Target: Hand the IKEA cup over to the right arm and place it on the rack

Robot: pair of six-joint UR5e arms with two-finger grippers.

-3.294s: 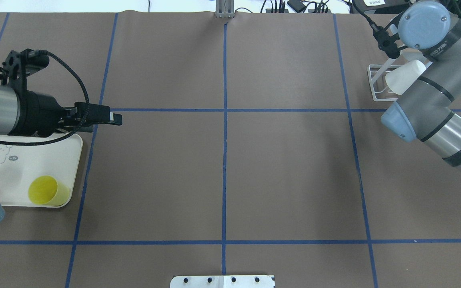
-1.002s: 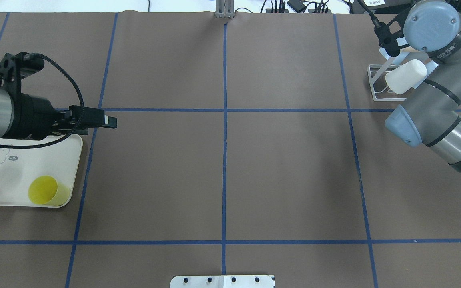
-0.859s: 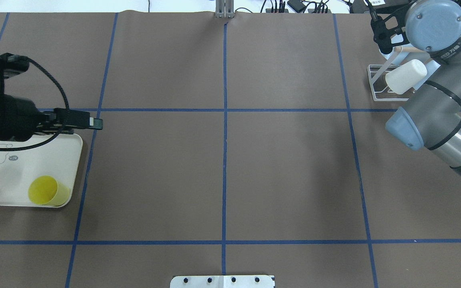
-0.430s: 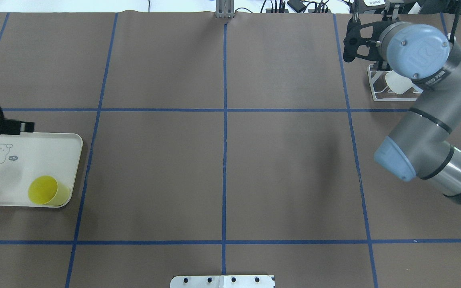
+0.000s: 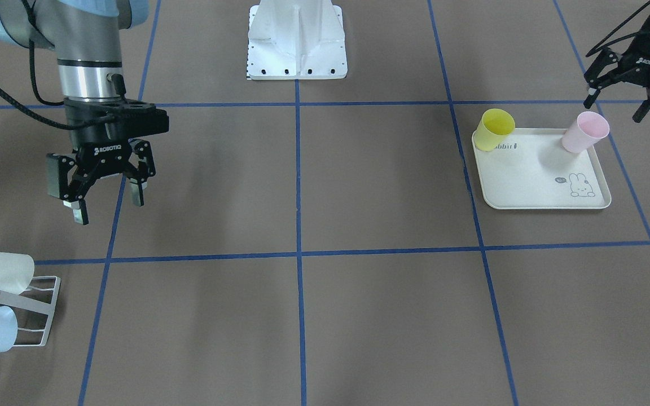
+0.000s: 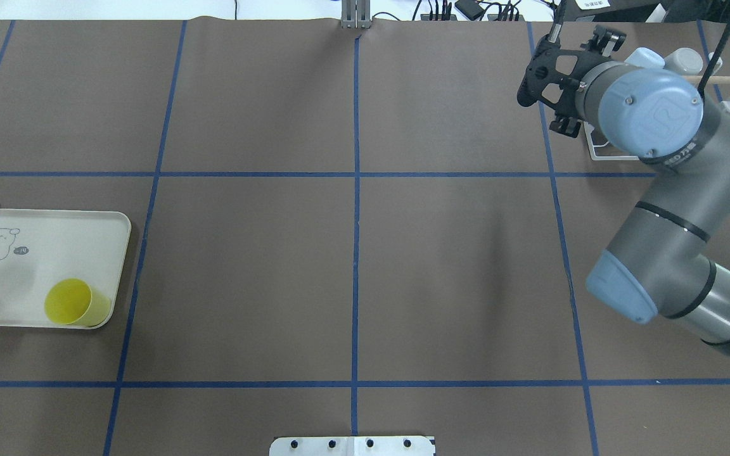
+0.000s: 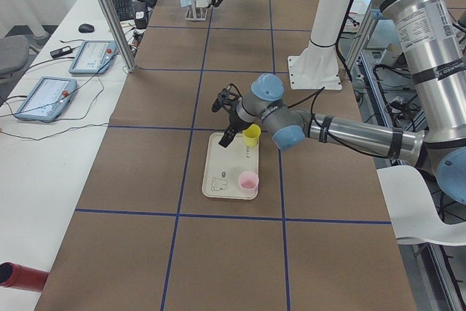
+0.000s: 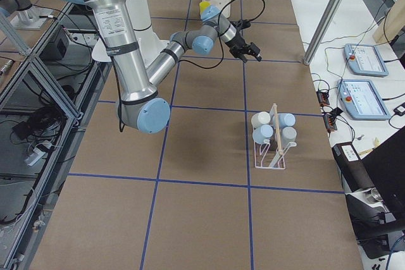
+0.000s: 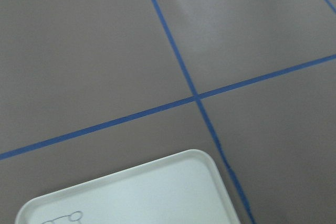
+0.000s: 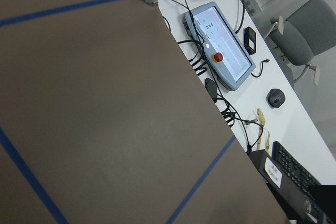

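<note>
Left pincer (image 5: 614,108) open, empty, raised near tray (image 5: 534,183) edge; upright pink cup (image 5: 583,132) nearest, lower down. Right pincer (image 5: 109,207) open, empty, well apart across surface (image 5: 359,186), by rack (image 5: 43,307).

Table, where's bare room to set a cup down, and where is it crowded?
The brown mat's middle squares, between the cream rabbit-printed tray and the white wire rack, are bare. Crowded: the tray's robot-side edge, with yellow cup and pink cup; the rack, holding four cups.
</note>
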